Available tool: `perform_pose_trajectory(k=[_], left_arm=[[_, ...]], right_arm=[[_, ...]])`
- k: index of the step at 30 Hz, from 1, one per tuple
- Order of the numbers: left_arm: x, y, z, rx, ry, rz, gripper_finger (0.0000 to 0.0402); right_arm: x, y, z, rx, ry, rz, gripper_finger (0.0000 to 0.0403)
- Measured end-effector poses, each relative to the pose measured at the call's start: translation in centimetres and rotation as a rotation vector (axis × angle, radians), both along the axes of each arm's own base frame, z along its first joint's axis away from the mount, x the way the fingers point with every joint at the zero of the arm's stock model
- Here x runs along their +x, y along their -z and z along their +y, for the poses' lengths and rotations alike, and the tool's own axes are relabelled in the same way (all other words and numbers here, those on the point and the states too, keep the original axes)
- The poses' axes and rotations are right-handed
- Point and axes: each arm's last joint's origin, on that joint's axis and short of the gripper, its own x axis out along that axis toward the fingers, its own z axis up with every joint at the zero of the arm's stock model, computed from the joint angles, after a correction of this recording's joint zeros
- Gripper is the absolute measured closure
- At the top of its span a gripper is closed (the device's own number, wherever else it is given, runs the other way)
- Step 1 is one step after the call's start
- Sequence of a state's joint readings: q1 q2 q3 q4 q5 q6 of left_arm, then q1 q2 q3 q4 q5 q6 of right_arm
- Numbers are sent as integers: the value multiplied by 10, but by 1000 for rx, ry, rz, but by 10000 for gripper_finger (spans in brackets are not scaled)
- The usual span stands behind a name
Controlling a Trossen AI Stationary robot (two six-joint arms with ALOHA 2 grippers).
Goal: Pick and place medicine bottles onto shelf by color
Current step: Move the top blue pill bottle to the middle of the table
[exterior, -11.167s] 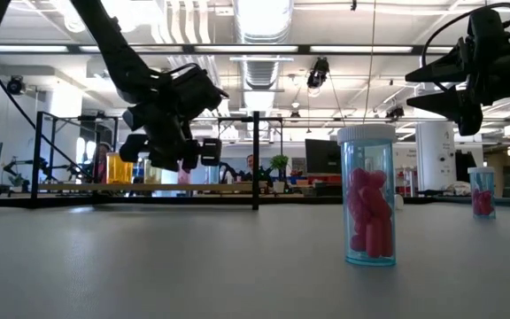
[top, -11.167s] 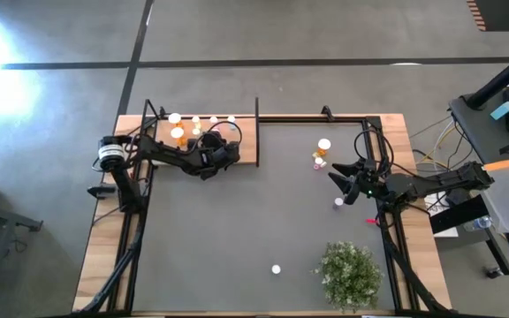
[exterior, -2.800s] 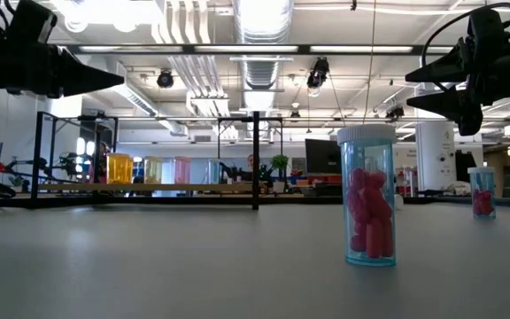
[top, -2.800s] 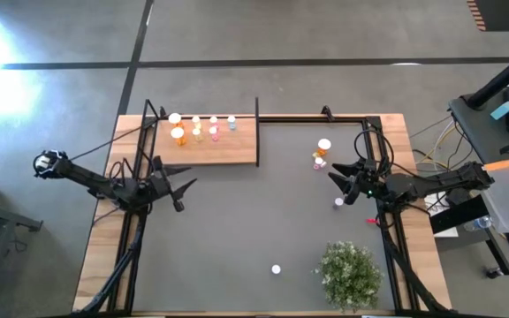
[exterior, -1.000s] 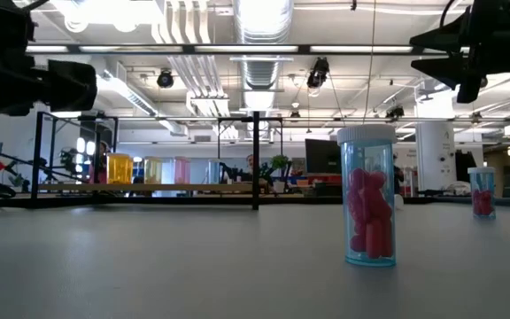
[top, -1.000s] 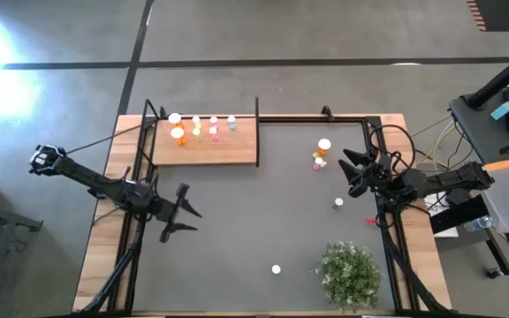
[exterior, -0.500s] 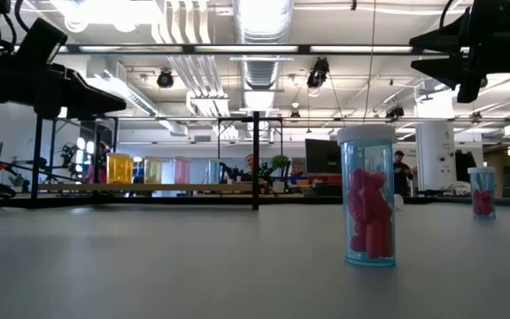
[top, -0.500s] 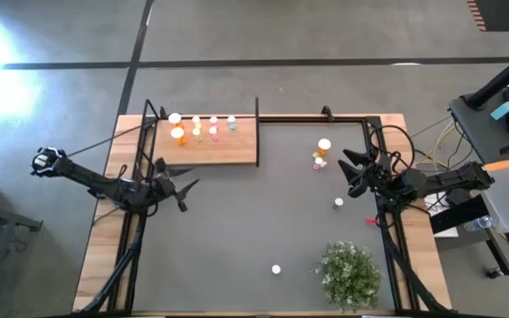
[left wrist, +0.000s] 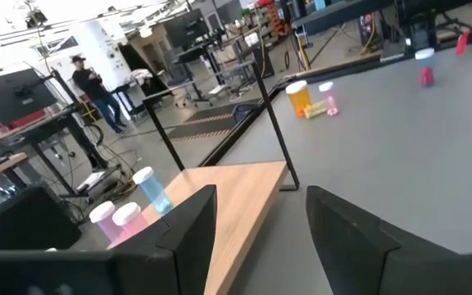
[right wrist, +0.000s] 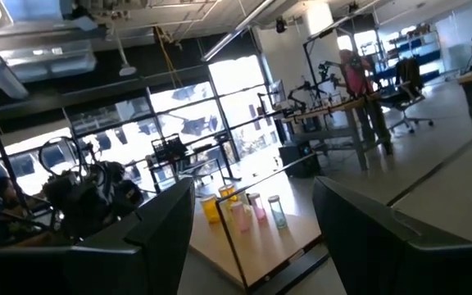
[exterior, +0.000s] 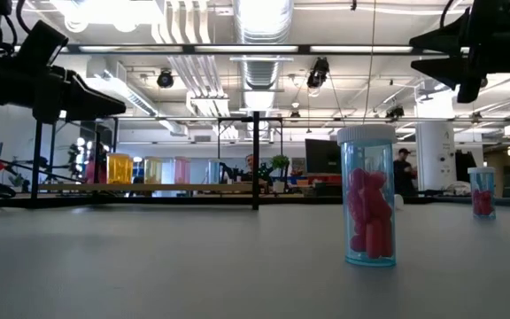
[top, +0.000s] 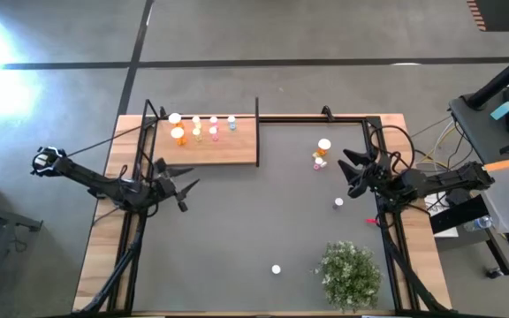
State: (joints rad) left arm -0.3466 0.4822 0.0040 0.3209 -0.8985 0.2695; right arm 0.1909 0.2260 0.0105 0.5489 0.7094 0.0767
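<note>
Two grippers hang empty above the table. The left gripper (top: 182,187) floats just in front of the shelf (top: 237,150), near the table's left edge, its fingers (left wrist: 188,225) spread with nothing between them. The right gripper (top: 350,171) hovers at the right side, fingers (right wrist: 161,220) parted wide and bare, close to a loose cluster: an orange bottle (top: 324,146) with a small bottle lying beside it (top: 319,160), and a pink bottle (top: 338,203) a little nearer the plant (top: 352,274). One more bottle (top: 276,269) stands alone near the front edge; up close it is blue-walled with pink pills (exterior: 367,199).

Seven bottles (top: 196,125) stand in two rows at the shelf's back left.

These bottles look light, rigid and smooth-sided, so I judge they tip or skid easily; the grip belongs across the body below the white cap, squarely, not on the cap rim.

Against a second ago, the left gripper has swung back up toward the shelf from a spot farther out on the mat; the right gripper and every bottle sit as they did.
</note>
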Motion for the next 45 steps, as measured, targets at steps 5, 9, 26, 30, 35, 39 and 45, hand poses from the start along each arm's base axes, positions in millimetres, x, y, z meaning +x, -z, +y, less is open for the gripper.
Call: perform_pose_trajectory(k=[5,9,26,30,35,39,45], left_arm=[[-3,-6,1,-23,1,-64,228],[-8,-14,5,-51,-14,-145,228],[-29,-36,34,-92,-265,-431,228],[-32,-38,39,-86,-320,-466,228],[-33,-38,42,-76,-356,-460,228],[-33,-38,42,-76,-357,-462,228],[-32,-37,42,-74,-357,-447,228]], right_arm=[[2,3,0,14,-6,25,165],[6,7,1,-2,-3,75,165],[48,-25,5,186,240,592,165],[55,-28,7,309,294,657,165],[67,-23,11,454,304,718,165],[82,-17,15,528,256,791,165],[103,-25,23,630,163,867,165]])
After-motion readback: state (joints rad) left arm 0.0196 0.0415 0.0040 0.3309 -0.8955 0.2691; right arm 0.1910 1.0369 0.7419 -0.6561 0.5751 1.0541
